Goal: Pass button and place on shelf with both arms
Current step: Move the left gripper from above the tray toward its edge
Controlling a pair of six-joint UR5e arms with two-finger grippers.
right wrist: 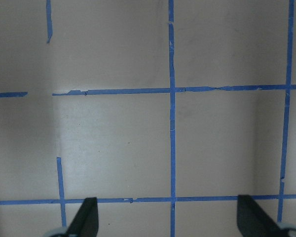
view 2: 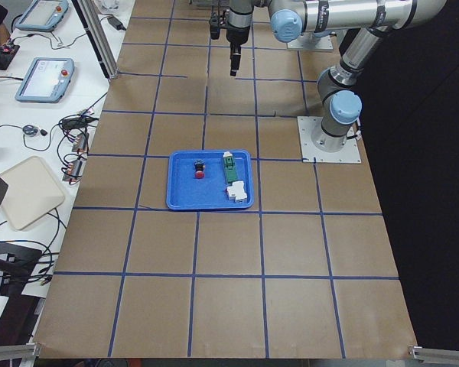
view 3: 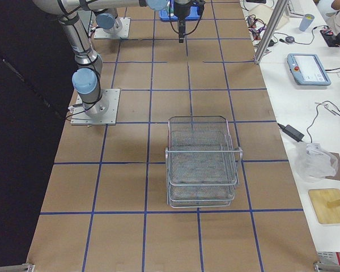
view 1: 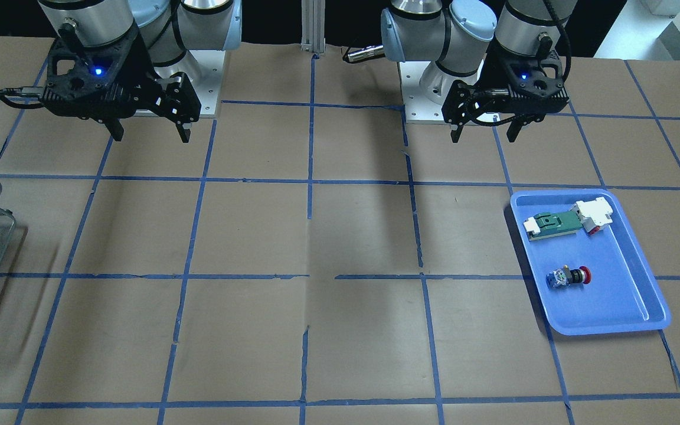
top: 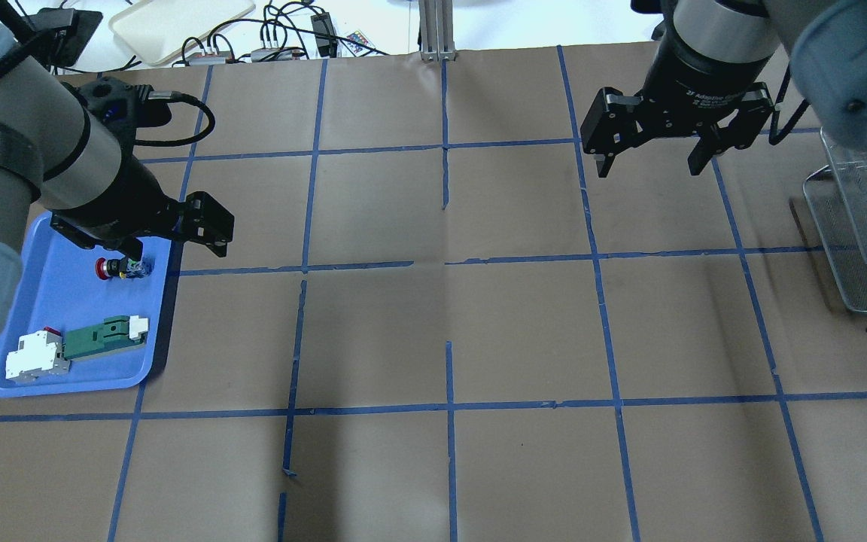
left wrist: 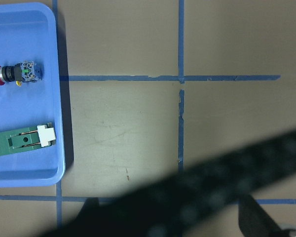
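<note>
Table [view 1: 257, 236] is brown paper with a blue tape grid [view 1: 310, 180]. Benches alongside carry teach pendants [view 2: 44, 79] and cables.

Blue tray [view 1: 641, 307] sits on my left-arm side. The button [view 1: 569, 277] lies on its side in it, apart from the green-and-white flat part [view 1: 552, 225], which touches the white block with red end [view 1: 595, 215]. The wire-mesh shelf [view 3: 203, 164] stands at the opposite end, well apart from the tray.

Left gripper [view 1: 483, 137] is raised off the table near the tray, pointing down, fingers spread, nothing between them. Right gripper [view 1: 151, 137] is in the same posture on its own side, also spread and holding nothing. Neither touches anything.

Limits: the shelf is cut off at the frame edge in both the front-facing and overhead views and shows whole only from the right end. My left arm covers the tray's far corner in the overhead view. A blurred dark band [left wrist: 197, 192] crosses the bottom of the left wrist view, and the tray's left side is cropped there.
</note>
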